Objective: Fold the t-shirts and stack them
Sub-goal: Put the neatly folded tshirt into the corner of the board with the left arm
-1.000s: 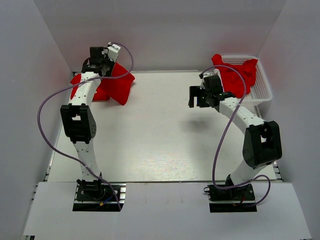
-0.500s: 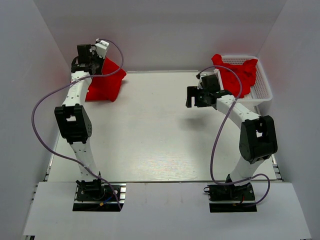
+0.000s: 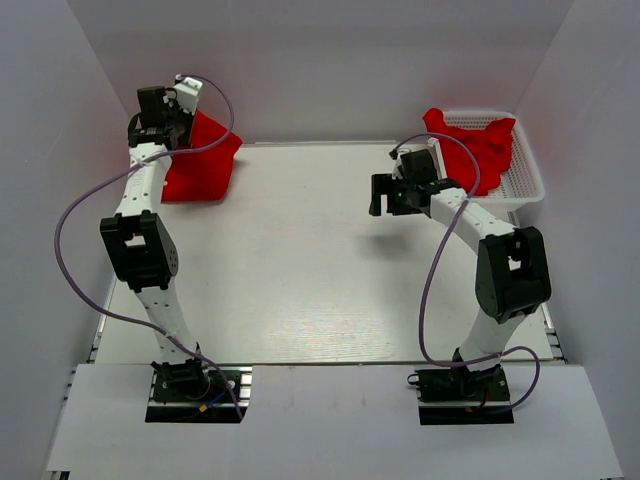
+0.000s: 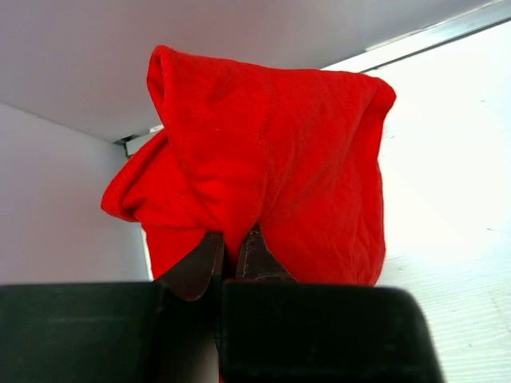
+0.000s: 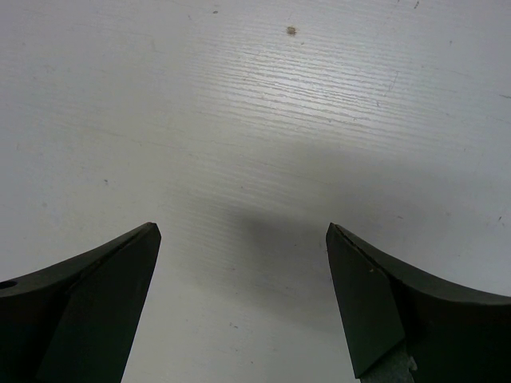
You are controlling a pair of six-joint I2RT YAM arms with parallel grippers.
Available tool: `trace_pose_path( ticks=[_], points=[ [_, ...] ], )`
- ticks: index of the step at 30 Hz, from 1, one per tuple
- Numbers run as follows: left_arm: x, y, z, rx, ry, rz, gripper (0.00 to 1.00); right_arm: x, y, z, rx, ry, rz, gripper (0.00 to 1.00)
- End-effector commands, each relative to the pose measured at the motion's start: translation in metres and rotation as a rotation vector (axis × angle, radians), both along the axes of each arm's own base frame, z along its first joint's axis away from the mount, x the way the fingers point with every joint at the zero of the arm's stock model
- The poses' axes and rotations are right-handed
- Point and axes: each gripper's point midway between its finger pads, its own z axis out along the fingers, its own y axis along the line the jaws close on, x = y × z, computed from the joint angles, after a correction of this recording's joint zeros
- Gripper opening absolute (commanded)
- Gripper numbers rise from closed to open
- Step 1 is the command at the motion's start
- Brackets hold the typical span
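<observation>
A folded red t-shirt (image 3: 203,160) hangs from my left gripper (image 3: 170,125) at the far left corner of the table. In the left wrist view the gripper (image 4: 233,239) is shut on the t-shirt (image 4: 271,159), the cloth pinched between the dark fingertips and bunched beyond them. More red t-shirts (image 3: 475,148) lie heaped in the white mesh basket (image 3: 525,180) at the far right. My right gripper (image 3: 385,195) is open and empty above bare table left of the basket; its wrist view shows the gripper (image 5: 243,235) spread wide over white tabletop.
White walls close in the table at the back and both sides. The left wall stands close beside the left gripper. Purple cables loop off both arms. The white tabletop (image 3: 300,260) lies between the arms.
My left gripper has carried the red t-shirt further left and back toward the corner, lifting it off the table. My right gripper has drifted slightly left and stays open.
</observation>
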Motion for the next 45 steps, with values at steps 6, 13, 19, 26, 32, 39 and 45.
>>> trace_pose_path(
  ticks=[6,13,19,26,32,39,45],
  points=[
    [0.007,0.042,0.034,0.027,-0.131,0.111,0.0,0.014,0.008,0.011,0.01,-0.004,0.009,0.9],
    [0.017,0.053,0.003,0.017,-0.113,0.113,0.0,0.018,0.011,0.005,0.004,0.017,0.012,0.9],
    [0.025,0.073,-0.019,0.046,-0.106,0.185,0.0,0.019,0.01,0.004,0.0,0.024,0.002,0.9],
    [0.033,0.085,-0.049,0.051,-0.088,0.281,0.0,0.019,0.007,-0.003,-0.02,0.037,-0.01,0.9],
    [0.03,0.092,-0.067,0.039,-0.075,0.345,0.0,0.023,0.007,-0.004,-0.034,0.044,-0.008,0.9],
    [0.026,0.104,-0.073,0.046,-0.063,0.4,0.0,0.027,0.008,-0.013,-0.035,0.068,-0.019,0.9],
    [0.024,0.102,-0.085,-0.03,-0.029,0.449,0.0,0.026,0.004,-0.016,-0.052,0.074,-0.035,0.9]
  ],
)
